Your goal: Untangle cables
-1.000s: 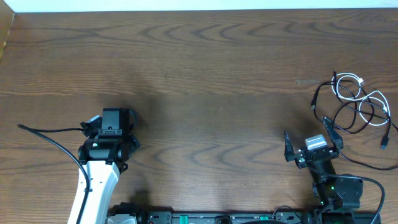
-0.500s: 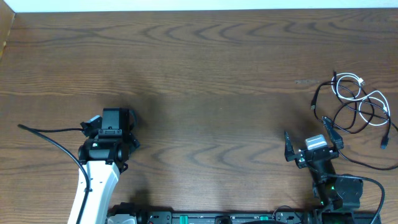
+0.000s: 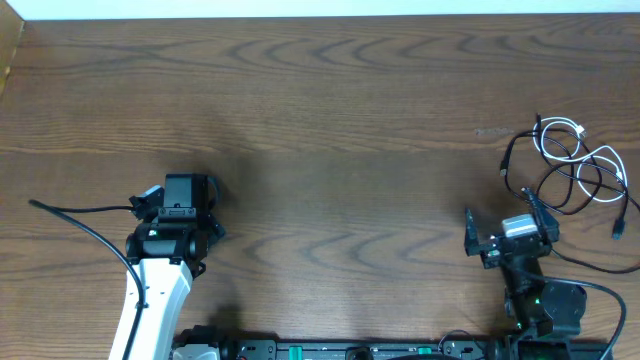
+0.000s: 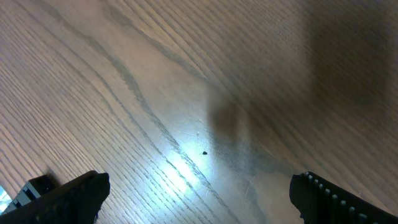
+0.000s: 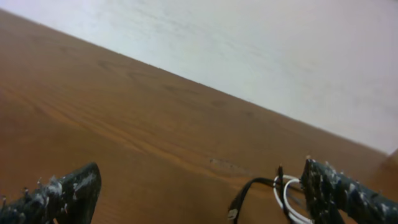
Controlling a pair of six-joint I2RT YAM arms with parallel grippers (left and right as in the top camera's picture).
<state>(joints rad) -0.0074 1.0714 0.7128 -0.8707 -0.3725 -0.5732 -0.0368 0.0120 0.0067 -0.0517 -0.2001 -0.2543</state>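
Your cables, one white and the rest black, lie tangled on the brown wood-grain table just beyond the right gripper, off its outer side. Its fingers are spread wide and hold nothing. The left gripper, well apart from it, is likewise spread and empty. A pale wall rises beyond.

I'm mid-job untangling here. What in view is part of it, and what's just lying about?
Job: cables, white and black, tangled at the far right; right claw, open, close by; left claw, open, well away.
Not the job: the left arm's own thick black wire; the table itself.
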